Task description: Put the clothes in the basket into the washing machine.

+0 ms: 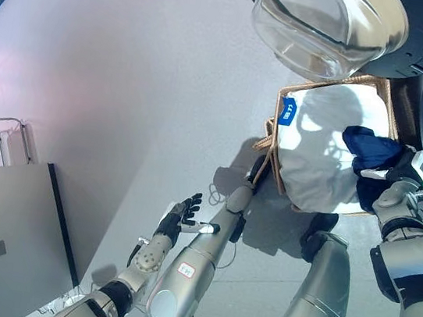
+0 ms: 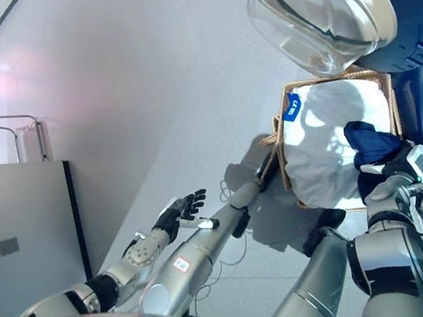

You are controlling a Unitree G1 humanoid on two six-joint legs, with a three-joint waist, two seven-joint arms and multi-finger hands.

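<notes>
The woven wicker basket (image 1: 392, 105) sits just left of the right hand (image 1: 400, 165); a dark blue garment (image 1: 371, 145) lies in it, touching that hand. The washing machine's clear glass door (image 1: 329, 25) hangs beyond. The left hand (image 1: 180, 213) is well apart, left.

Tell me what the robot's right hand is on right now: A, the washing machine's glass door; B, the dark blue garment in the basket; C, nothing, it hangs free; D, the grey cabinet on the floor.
B: the right hand reaches into the wicker basket and sits on the dark blue garment that lies over the white laundry, while the glass door stands untouched above.
</notes>
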